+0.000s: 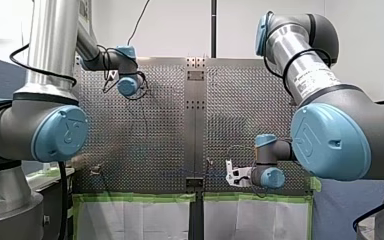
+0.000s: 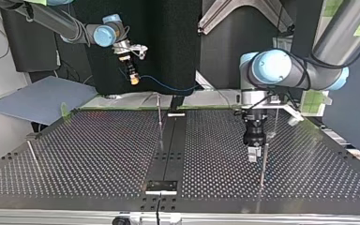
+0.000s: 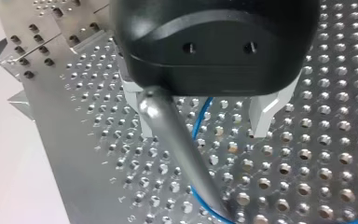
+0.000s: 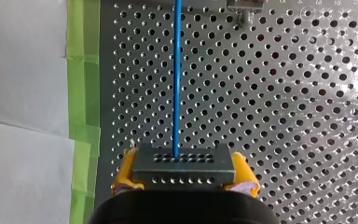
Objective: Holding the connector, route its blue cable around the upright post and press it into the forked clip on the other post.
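My right gripper [image 4: 185, 173] has its yellow pads [image 4: 125, 173] shut on a grey connector [image 4: 184, 163]. The blue cable [image 4: 177, 79] runs straight ahead from it over the perforated table. In the top view this gripper [image 2: 133, 78] hangs above the table's far edge at the left, and the cable [image 2: 168, 88] sags toward the middle. My left gripper [image 2: 253, 157] stands low over the table beside a thin upright post [image 2: 263, 164]. Its pale fingers [image 3: 263, 116] are open, the post [image 3: 182, 154] rises by one finger, and the blue cable [image 3: 199, 125] passes under the gap.
A second thin post [image 2: 159, 117] stands near the table's middle strip [image 2: 168, 154], and a third [image 2: 33, 157] leans at the top view's left. Green tape [image 4: 81, 79] and white sheeting [image 4: 23, 93] line the table's edge beside my right gripper.
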Controlling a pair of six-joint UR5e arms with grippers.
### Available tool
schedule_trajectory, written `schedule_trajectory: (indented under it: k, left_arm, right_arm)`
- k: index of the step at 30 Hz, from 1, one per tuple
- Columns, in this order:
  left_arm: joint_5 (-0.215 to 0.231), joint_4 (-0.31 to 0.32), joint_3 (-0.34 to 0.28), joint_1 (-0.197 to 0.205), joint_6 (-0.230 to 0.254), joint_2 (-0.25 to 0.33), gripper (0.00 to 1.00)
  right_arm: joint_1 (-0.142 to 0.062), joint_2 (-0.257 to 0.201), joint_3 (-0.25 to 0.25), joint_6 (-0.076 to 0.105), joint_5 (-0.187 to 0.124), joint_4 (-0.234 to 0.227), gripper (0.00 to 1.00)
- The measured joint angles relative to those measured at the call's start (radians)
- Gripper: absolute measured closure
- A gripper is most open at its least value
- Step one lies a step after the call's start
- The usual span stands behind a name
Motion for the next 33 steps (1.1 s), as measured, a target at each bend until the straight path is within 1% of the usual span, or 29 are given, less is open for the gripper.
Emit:
schedule_trajectory:
  k: [3,6,13,16,24,30,33]
  left_arm:
    - [-0.004,0.023,0.0,-0.011,0.004,-0.014,0.0]
    - [-0.02,0.039,-0.001,-0.024,0.021,-0.035,0.0]
    - [-0.076,0.01,-0.001,-0.049,0.076,-0.096,0.0]
    - [-0.093,0.002,-0.002,-0.052,0.083,-0.112,0.0]
    - [-0.102,-0.001,-0.007,-0.058,0.074,-0.124,0.0]
    - [-0.104,0.001,-0.007,-0.077,0.046,-0.163,0.0]
    - [-0.114,0.005,-0.007,-0.082,0.034,-0.19,0.0]
  right_arm:
    - [-0.002,0.0,0.0,0.0,0.0,0.0,1.0]
    - [-0.004,0.0,0.0,-0.001,0.0,0.002,1.0]
    - [-0.005,0.0,0.0,-0.002,0.0,0.003,1.0]
    - [-0.005,0.0,0.0,-0.002,0.0,0.003,1.0]
    - [-0.005,0.0,0.0,0.0,0.0,0.001,1.0]
    - [-0.005,0.0,0.0,0.0,0.0,0.0,1.0]
    - [-0.005,0.0,0.0,0.0,0.0,0.0,1.0]
